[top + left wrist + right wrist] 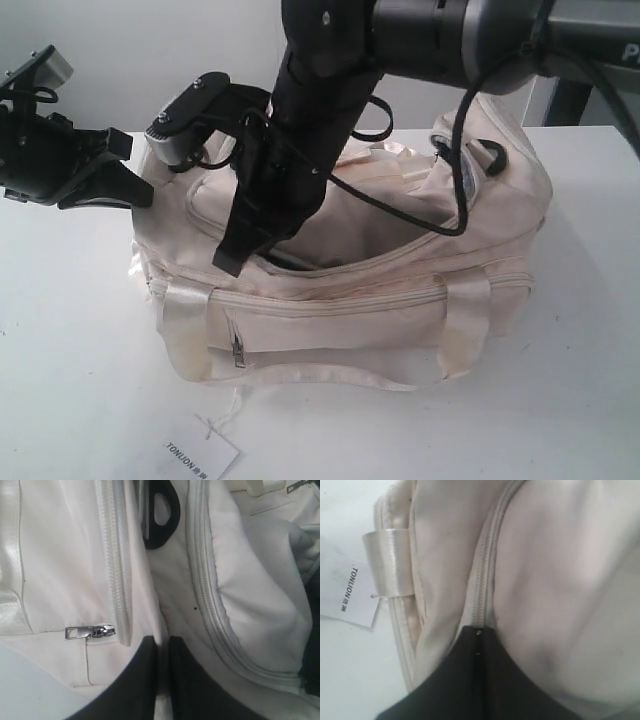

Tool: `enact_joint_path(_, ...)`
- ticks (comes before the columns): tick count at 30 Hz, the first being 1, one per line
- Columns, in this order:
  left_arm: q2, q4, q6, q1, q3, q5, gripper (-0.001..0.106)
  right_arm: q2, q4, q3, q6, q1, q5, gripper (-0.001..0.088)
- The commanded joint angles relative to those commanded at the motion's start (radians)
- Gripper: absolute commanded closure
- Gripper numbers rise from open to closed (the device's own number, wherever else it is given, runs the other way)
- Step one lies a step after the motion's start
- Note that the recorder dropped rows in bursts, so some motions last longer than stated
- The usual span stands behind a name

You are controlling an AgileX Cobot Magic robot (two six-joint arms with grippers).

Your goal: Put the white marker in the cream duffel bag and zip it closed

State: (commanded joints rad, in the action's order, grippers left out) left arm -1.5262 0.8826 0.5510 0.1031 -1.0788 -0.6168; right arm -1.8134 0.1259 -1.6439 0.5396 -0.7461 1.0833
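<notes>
The cream duffel bag (340, 310) sits upright — top unzipped.

The right arm (300, 130) and its black cable (400, 208) block the open top of the cream duffel bag (350, 330); the table (520, 420) in front has room

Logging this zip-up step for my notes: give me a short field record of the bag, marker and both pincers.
bag: cream duffel bag on white table, top zipper not closed
marker: not visible
right pincer: shut at the top zipper track
left pincer: nearly shut, apparently pinching bag fabric
tag: paper tag on table before the bag
</notes>
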Motion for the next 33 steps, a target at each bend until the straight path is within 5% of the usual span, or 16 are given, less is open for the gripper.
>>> enact_joint_path(12, 0.0, 0.0, 0.006, 0.0, 0.0, 0.015, 0.105, 0.008, -0.021, 0.0, 0.04, 0.0, 0.138, 0.0868)
enact_joint_path(22, 0.0, -0.012, 0.007, 0.0, 0.0, 0.019, 0.105, 0.008, -0.031, 0.0, 0.038, 0.0, 0.133, 0.0868)
enact_joint_path(27, 0.0, -0.012, 0.007, 0.0, 0.0, 0.019, 0.105, 0.008, 0.014, 0.0, -0.05, 0.0, 0.019, 0.0862)
enact_joint_path(33, 0.0, -0.012, 0.007, 0.0, 0.0, 0.019, 0.105, 0.008, 0.06, 0.0, -0.051, 0.0, -0.05, 0.0664)
